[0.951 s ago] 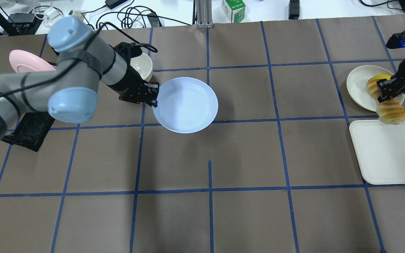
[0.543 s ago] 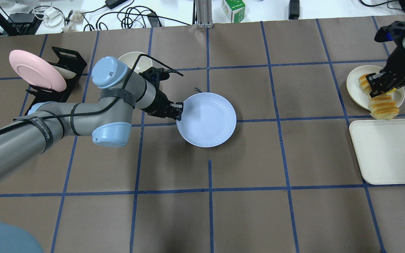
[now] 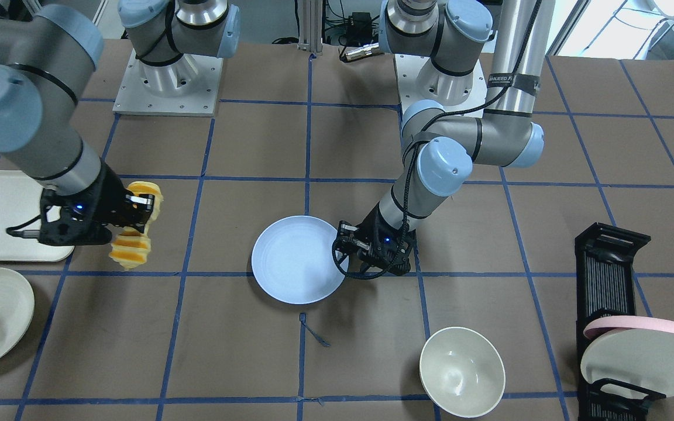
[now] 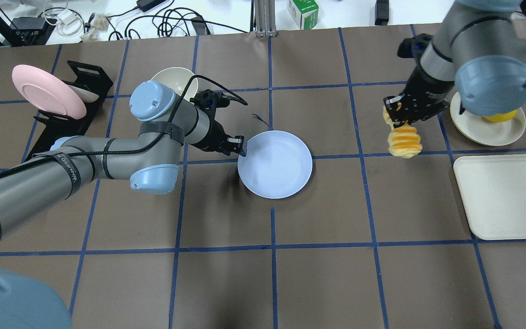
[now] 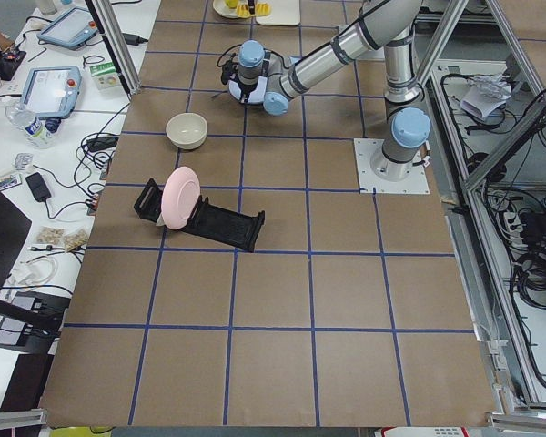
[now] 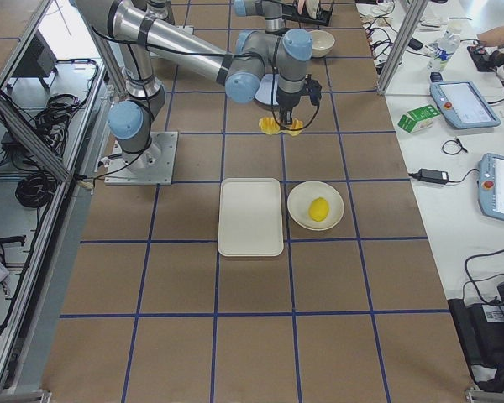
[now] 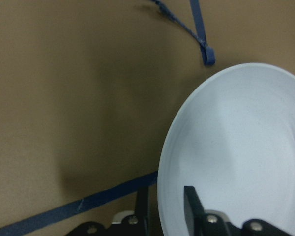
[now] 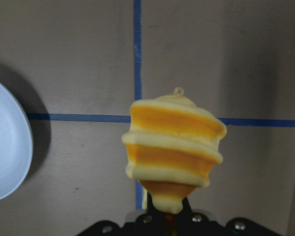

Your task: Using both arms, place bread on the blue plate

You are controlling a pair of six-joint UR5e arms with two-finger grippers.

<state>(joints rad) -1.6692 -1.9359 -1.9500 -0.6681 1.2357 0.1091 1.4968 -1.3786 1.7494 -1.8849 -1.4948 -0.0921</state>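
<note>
The pale blue plate (image 4: 281, 167) lies flat near the table's middle; it also shows in the front view (image 3: 290, 269). My left gripper (image 4: 241, 147) is opening at the plate's left rim, one finger inside and one outside, as the left wrist view (image 7: 165, 210) shows. My right gripper (image 4: 401, 113) is shut on the middle of the bread (image 4: 403, 140), a ridged orange-and-cream loaf that hangs above the table to the right of the plate. In the right wrist view the bread (image 8: 174, 147) fills the middle and the plate's edge (image 8: 5, 147) shows at the left.
A white bowl (image 4: 175, 77) stands behind my left arm. A pink plate (image 4: 46, 91) leans in a black rack (image 4: 85, 75) at the far left. A cream plate (image 4: 473, 125) with a yellow fruit (image 4: 500, 117) and a white tray (image 4: 505, 196) are at the right.
My left gripper has moved the blue plate right and down. My right gripper has carried the bread left, away from the cream plate and over open table.
</note>
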